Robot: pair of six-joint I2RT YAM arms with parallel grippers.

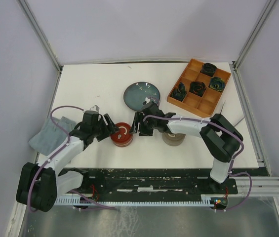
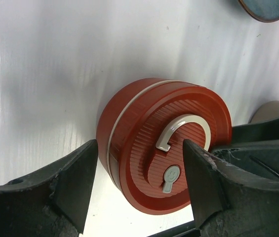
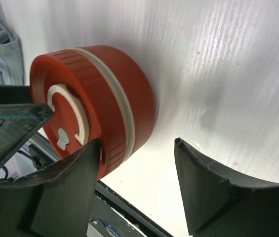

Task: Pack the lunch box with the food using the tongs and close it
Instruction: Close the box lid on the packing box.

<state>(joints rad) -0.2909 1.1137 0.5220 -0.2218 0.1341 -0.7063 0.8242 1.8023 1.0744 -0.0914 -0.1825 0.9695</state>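
The lunch box [image 1: 122, 135] is a round red tub with its red lid on, standing near the front of the table. My left gripper [image 1: 110, 126] is open, and its jaws stand on either side of the lunch box's wall, one of them over the lid. My right gripper [image 1: 138, 123] is open on the other side. In the right wrist view one fingertip [image 3: 87, 158] rests against the lid's rim [image 3: 99, 94], and the other stands apart over bare table. The food is hidden. I cannot make out the tongs.
A dark blue-grey plate [image 1: 142, 95] lies behind the lunch box. At the back right, an orange divided tray [image 1: 198, 89] holds dark green-black rosettes. A beige round dish [image 1: 173, 138] sits under my right arm. A grey-blue cloth [image 1: 53, 133] lies at the left edge.
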